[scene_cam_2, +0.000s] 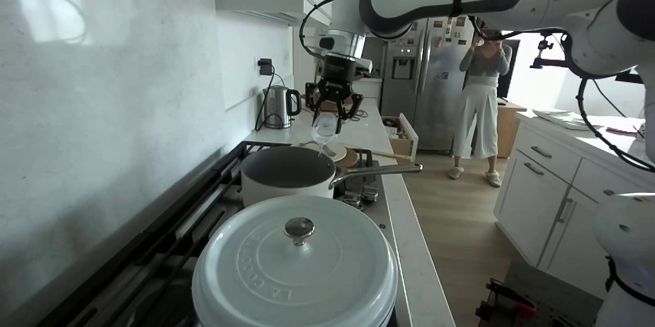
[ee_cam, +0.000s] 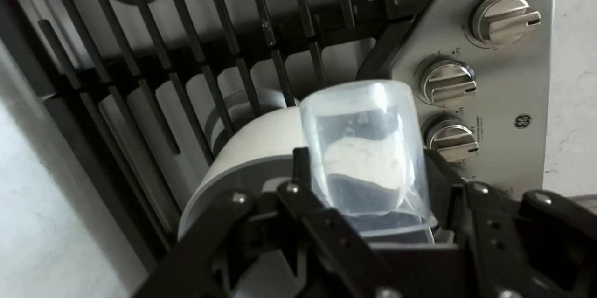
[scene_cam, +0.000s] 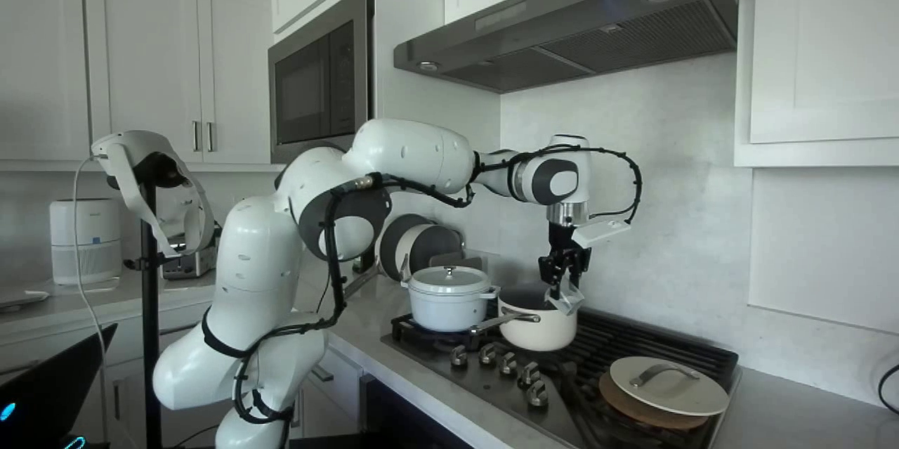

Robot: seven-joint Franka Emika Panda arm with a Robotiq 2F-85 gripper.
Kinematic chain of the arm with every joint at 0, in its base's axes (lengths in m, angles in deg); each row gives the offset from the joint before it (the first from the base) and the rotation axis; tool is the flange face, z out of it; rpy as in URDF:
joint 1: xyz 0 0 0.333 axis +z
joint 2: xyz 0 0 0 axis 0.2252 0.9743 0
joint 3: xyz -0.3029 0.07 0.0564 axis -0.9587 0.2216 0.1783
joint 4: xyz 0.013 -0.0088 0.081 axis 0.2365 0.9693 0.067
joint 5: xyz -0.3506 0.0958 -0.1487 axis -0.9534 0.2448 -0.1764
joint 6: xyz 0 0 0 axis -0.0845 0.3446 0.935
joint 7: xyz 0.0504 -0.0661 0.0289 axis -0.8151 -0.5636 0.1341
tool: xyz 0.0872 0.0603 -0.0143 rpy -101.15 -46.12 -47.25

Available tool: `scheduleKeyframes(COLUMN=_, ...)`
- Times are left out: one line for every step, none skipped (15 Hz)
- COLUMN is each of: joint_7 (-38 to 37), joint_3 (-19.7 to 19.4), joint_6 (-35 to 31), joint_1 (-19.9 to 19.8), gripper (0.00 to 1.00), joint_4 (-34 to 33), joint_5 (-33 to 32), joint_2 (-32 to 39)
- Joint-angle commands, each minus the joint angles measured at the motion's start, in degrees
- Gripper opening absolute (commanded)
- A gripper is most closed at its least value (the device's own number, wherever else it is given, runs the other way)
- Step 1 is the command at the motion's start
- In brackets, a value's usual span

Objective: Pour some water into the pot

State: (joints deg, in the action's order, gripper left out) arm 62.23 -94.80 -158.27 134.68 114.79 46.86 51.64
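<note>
Lidded pot (scene_cam_2: 294,265) is seen nearest in an exterior view, at six o'clock from open pot (scene_cam_2: 288,171). Clear cup (scene_cam_2: 325,128), tilted, is pinched between fingers (ee_cam: 302,169) at open pot's one-o'clock rim. Kettle (scene_cam_2: 276,107) is placed farther off, toward twelve.

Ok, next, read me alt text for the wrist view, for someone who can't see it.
A black gripper holds a clear cup, tilted, at the rim of a gray-lined cream pot. Black stove grates spread across the upper left, and three silver knobs line the steel panel at right.
</note>
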Motion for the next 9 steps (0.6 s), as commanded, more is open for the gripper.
scheduleKeyframes(joint_7=-1.36, joint_3=-2.63, joint_6=4.30, joint_1=7.56, gripper=0.35, joint_4=-6.19, joint_5=-5.17, joint_2=-4.26)
scheduleKeyframes(joint_7=-1.24, joint_3=-3.05, joint_6=4.84, joint_1=8.98, gripper=0.35, joint_4=-7.17, joint_5=-6.25, joint_2=-5.04)
scheduleKeyframes(joint_7=-1.26, joint_3=-3.49, joint_6=5.34, joint_1=10.43, gripper=0.35, joint_4=-8.17, joint_5=-7.28, joint_2=-5.78)
scheduleKeyframes(joint_7=-1.12, joint_3=-3.79, joint_6=5.72, joint_1=11.75, gripper=0.35, joint_4=-9.13, joint_5=-8.38, joint_2=-6.54)
scheduleKeyframes(joint_7=-1.12, joint_3=-4.17, joint_6=6.09, joint_1=13.10, gripper=0.35, joint_4=-10.01, joint_5=-9.45, joint_2=-7.17)
scheduleKeyframes(joint_7=-1.07, joint_3=-4.49, joint_6=6.14, joint_1=14.15, gripper=0.35, joint_4=-10.58, joint_5=-10.76, joint_2=-7.56)
scheduleKeyframes(joint_7=-0.88, joint_3=-4.68, joint_6=5.48, joint_1=14.92, gripper=0.35, joint_4=-10.65, joint_5=-12.51, joint_2=-7.68)
scheduleKeyframes(joint_7=-0.75, joint_3=-4.65, joint_6=5.28, joint_1=15.63, gripper=0.35, joint_4=-10.97, joint_5=-13.76, joint_2=-8.12)
scheduleKeyframes(joint_7=-0.77, joint_3=-4.74, joint_6=4.53, joint_1=16.23, gripper=0.35, joint_4=-10.85, joint_5=-15.92, joint_2=-8.19)
